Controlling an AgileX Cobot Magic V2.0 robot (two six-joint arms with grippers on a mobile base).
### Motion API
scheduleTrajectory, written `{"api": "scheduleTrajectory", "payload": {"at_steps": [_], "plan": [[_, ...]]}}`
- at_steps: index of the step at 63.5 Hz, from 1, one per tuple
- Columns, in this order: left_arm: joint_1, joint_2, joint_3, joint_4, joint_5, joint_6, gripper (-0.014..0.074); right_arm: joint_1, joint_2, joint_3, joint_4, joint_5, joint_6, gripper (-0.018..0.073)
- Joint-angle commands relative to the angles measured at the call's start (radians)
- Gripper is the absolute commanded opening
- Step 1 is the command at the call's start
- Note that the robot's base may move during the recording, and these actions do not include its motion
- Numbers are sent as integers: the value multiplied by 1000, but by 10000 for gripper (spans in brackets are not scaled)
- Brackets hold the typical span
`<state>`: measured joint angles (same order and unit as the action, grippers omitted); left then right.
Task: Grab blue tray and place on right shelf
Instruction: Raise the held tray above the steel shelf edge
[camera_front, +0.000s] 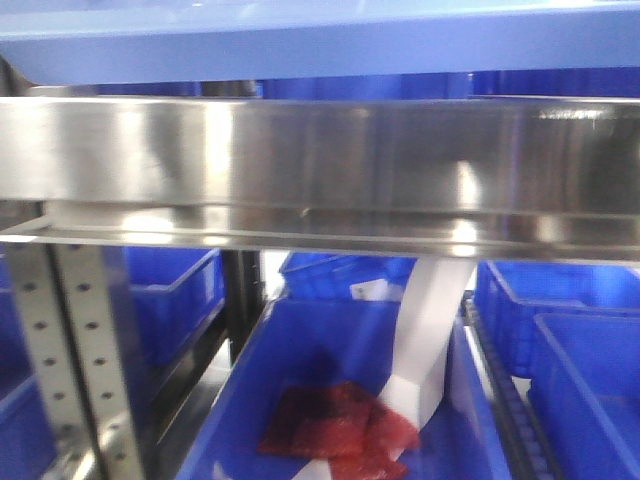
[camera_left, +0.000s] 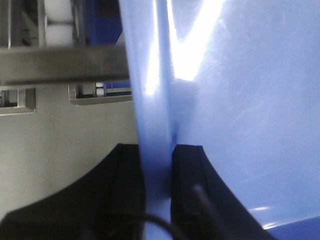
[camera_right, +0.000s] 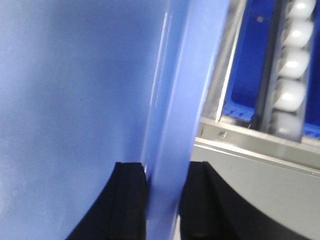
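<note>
Glossy blue tray (camera_left: 250, 100) sits rim-clamped in left pincer (camera_left: 159, 152) and right pincer (camera_right: 165, 170).

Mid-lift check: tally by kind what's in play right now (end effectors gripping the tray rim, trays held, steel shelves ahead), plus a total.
Black end effectors clamped on the tray rim: 2 (left end effector, right end effector)
Glossy light-blue plastic tray, held: 1
Brushed stainless-steel rack shelf, just below the tray: 1
Total: 4
</note>
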<state>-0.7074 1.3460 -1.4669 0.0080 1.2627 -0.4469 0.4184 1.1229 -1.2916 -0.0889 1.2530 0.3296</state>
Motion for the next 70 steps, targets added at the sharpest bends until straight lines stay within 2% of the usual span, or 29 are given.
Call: {"api": "scheduleTrajectory", "payload": {"at_steps": [1,70], "plan": [[-11,-29,-32,-48,76,37,-48,2,-17,-40,24,17,-19,22],[-11,-29,-32,-48,76,37,-48,2,-17,-40,24,17,-19,22]]}}
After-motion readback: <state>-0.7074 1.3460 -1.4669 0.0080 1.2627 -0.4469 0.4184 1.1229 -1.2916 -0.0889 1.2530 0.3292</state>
